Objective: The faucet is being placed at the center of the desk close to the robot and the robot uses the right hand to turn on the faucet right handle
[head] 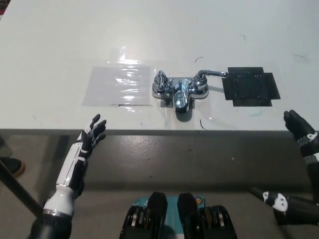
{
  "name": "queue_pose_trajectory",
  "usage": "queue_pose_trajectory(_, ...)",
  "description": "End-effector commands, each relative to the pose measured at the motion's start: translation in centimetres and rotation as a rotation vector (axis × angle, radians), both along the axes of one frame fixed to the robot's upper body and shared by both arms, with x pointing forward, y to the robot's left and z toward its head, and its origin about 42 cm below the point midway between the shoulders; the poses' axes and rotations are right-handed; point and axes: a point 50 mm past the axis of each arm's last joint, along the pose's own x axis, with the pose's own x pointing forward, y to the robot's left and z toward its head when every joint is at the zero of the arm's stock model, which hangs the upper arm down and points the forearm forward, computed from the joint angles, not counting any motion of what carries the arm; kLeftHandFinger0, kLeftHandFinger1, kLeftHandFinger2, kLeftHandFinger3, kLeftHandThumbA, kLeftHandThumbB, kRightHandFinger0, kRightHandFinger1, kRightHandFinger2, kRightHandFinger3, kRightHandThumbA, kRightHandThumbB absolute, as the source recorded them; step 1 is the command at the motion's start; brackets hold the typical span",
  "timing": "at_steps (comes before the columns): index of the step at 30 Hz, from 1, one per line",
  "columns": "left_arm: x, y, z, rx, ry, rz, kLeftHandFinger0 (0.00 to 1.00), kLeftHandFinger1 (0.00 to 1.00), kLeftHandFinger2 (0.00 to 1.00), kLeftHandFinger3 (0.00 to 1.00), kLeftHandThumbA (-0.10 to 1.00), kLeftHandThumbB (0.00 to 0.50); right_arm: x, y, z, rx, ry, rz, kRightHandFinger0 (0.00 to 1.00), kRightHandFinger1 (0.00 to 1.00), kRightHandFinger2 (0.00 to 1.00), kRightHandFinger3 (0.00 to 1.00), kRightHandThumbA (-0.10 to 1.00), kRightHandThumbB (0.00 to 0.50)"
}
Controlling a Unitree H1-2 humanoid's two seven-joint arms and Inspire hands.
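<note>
Right hand point(298, 125) off desk point(60, 45) edge, well apart from faucet point(180, 89); left hand point(92, 135) splayed

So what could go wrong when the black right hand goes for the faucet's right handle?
The black right hand is held up off the white table edge, far from the chrome faucet; coming down, it might clip it. The thin chrome right handle points toward the black tape patch; a loose push may slip off. The white left hand rests lower left.
</note>
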Motion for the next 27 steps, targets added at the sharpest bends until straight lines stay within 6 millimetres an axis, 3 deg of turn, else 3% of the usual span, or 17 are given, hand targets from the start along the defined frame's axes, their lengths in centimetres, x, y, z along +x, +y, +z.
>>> queue_pose_trajectory(1, 1.6, 0.6, 3.1, 0.023, -0.118, -0.027, 1.00, 1.00, 1.00, 1.00, 1.00, 0.325, 2.8, -0.7, -3.3, 0.125, -0.174, -0.150, 1.00, 1.00, 1.00, 1.00, 1.00, 0.229)
queue_pose_trajectory(3, 1.6, 0.5, 3.1, 0.021, -0.120, -0.027, 1.00, 1.00, 1.00, 1.00, 1.00, 0.310, 3.9, -0.4, -4.9, 0.149, -0.112, -0.137, 1.00, 1.00, 1.00, 1.00, 1.00, 0.165)
queue_pose_trajectory(5, 1.5, 0.5, 3.1, 0.023, -0.121, -0.030, 1.00, 1.00, 1.00, 1.00, 1.00, 0.299, 4.4, 0.0, -6.4, 0.150, -0.071, -0.134, 1.00, 1.00, 1.00, 1.00, 1.00, 0.143)
queue_pose_trajectory(8, 1.4, 0.3, 2.9, 0.023, -0.124, -0.033, 1.00, 1.00, 1.00, 1.00, 1.00, 0.297, 5.2, 0.4, -8.4, 0.149, 0.009, -0.148, 1.00, 1.00, 1.00, 1.00, 1.00, 0.198)
queue_pose_trajectory(9, 1.4, 0.4, 3.0, 0.023, -0.124, -0.030, 1.00, 1.00, 1.00, 1.00, 1.00, 0.297, 5.6, 0.5, -8.8, 0.149, 0.027, -0.148, 1.00, 1.00, 1.00, 1.00, 1.00, 0.193)
queue_pose_trajectory(17, 1.6, 0.6, 3.2, 0.025, -0.124, -0.017, 1.00, 1.00, 1.00, 1.00, 1.00, 0.307, 6.8, 0.6, -9.5, 0.137, 0.065, -0.128, 1.00, 1.00, 1.00, 1.00, 1.00, 0.177)
queue_pose_trajectory(22, 1.3, 0.6, 2.8, 0.025, -0.118, -0.016, 1.00, 1.00, 1.00, 1.00, 1.00, 0.298, 6.4, 0.6, -9.8, 0.133, 0.081, -0.125, 1.00, 1.00, 1.00, 1.00, 1.00, 0.176)
queue_pose_trajectory(24, 1.3, 0.6, 2.8, 0.025, -0.112, -0.017, 1.00, 1.00, 1.00, 1.00, 1.00, 0.294, 6.4, 0.5, -9.9, 0.127, 0.077, -0.132, 1.00, 1.00, 1.00, 1.00, 1.00, 0.133)
queue_pose_trajectory(27, 1.4, 0.8, 2.9, 0.026, -0.107, -0.015, 1.00, 1.00, 1.00, 1.00, 1.00, 0.283, 6.4, 0.7, -10.1, 0.145, 0.084, -0.121, 1.00, 1.00, 1.00, 1.00, 0.96, 0.110)
